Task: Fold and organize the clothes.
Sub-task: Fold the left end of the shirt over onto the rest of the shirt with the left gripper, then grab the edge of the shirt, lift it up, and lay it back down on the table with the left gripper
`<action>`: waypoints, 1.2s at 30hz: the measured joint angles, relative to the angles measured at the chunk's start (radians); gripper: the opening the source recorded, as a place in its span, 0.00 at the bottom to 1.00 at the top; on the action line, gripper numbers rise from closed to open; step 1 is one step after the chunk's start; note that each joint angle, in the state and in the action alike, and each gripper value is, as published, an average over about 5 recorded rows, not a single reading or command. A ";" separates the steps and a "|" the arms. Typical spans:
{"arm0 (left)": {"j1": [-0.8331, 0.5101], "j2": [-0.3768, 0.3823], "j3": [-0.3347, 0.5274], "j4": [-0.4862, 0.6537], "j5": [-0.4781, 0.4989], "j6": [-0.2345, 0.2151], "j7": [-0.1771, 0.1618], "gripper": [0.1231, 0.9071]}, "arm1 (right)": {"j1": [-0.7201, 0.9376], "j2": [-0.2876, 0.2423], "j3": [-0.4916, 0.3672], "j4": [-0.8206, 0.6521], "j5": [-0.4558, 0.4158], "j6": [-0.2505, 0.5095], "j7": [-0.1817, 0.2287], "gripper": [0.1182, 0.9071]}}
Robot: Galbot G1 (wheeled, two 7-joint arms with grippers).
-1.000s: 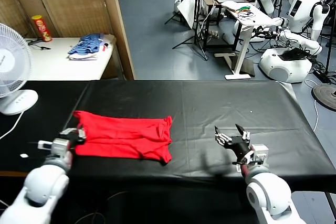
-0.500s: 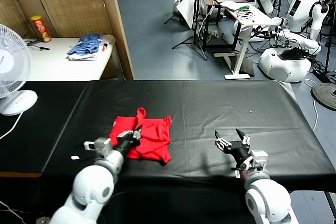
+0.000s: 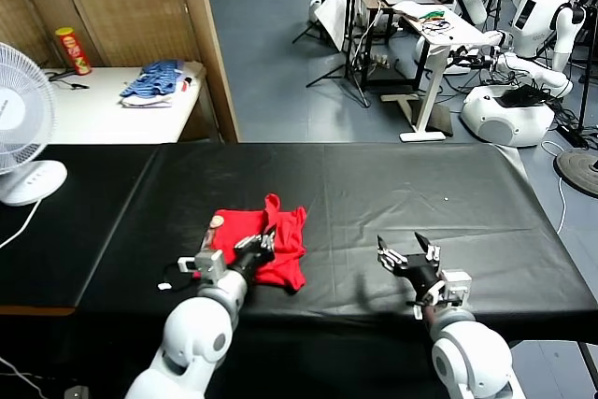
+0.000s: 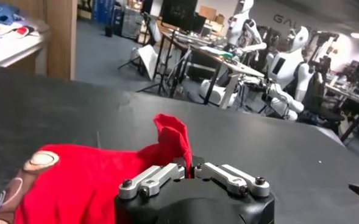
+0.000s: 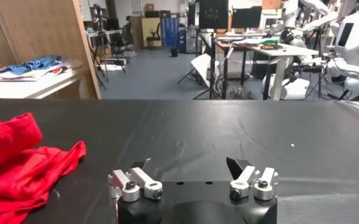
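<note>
Your left gripper (image 3: 254,251) sits low over the near left part of the black table (image 3: 392,179), pinched shut on a raised fold of the red T-shirt (image 3: 271,235). The shirt lies bunched on the table just ahead of it, one peak of cloth standing up, a bit of the brown print showing at its left edge. To fold cleanly, carry that edge across low and level, lay it down flat, and release only once it rests square on the layer beneath. Your right gripper (image 3: 408,256) waits to the right, spread wide, holding nothing, well apart from the shirt.
</note>
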 joint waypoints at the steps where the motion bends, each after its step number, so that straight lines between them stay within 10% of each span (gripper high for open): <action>1: -0.001 -0.006 0.000 0.004 -0.002 0.000 0.000 0.12 | 0.002 -0.002 -0.002 -0.001 0.000 0.000 -0.004 0.86; 12: -0.040 -0.024 -0.026 -0.006 -0.070 -0.009 0.014 0.81 | 0.063 -0.026 -0.078 -0.029 0.044 -0.006 -0.072 0.86; 25: 0.037 0.108 -0.183 -0.003 0.001 -0.060 0.051 0.86 | 0.316 0.023 -0.382 -0.208 -0.034 0.020 -0.110 0.86; 36: 0.081 0.093 -0.242 0.009 0.024 -0.062 0.053 0.86 | 0.404 0.084 -0.473 -0.425 -0.409 0.068 -0.027 0.86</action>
